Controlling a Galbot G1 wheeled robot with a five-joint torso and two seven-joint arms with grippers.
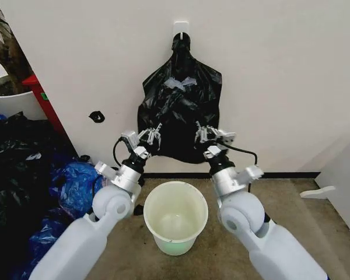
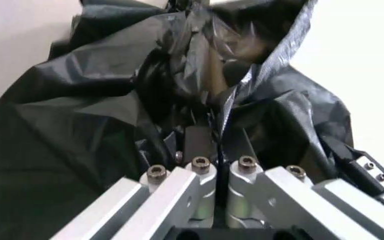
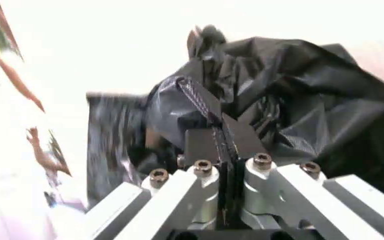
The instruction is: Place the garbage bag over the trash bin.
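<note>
— Black crinkled plastic: where's the garbage bag (image 1: 178,111)?
— Hanging from a white wall hook (image 1: 181,27) at twelve o'clock, above the trash bin (image 1: 175,216).
— And the grippers?
— The left gripper (image 1: 153,136) pinches its lower edge at eleven o'clock from the bin, the right gripper (image 1: 203,133) at one o'clock, both clamped on plastic.
</note>
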